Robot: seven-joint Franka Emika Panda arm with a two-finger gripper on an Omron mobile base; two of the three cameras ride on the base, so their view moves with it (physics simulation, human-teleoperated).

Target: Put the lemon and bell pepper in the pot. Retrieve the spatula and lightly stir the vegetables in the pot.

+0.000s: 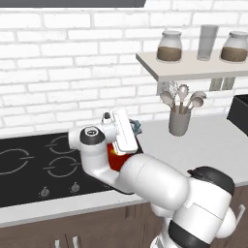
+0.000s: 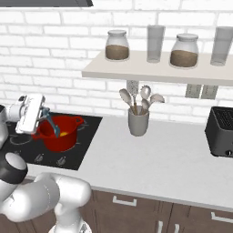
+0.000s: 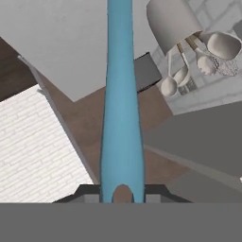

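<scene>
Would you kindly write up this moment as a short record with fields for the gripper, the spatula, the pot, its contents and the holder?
gripper: shut on the spatula, above the pot's left rim
spatula: light blue, slanting down into the pot
pot: red, on the black cooktop
contents: lemon visible inside; pepper cannot be made out
holder: grey, on the counter right of the cooktop, holding grey spoons and a whisk
</scene>
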